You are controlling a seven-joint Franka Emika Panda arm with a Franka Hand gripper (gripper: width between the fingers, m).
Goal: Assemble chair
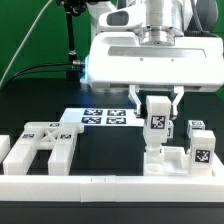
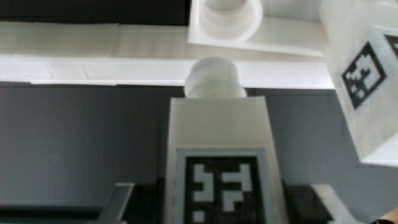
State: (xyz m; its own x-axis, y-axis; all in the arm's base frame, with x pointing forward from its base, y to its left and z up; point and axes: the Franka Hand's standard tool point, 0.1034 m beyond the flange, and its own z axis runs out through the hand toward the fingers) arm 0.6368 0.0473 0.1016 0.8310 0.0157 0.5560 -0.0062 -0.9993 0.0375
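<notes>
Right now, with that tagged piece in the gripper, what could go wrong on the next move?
1. The gripper holds the tagged piece just above a white part. If the round peg is not lined up, pushing down may jam it or shove that part.
2. A tagged cube sits close on the exterior view's right, so a sideways correction could knock it.

This was a robotics lab: a black bench (image 1: 105,150) carried a tagged marker board (image 1: 103,117), green screen (image 1: 30,25) behind it.
</notes>
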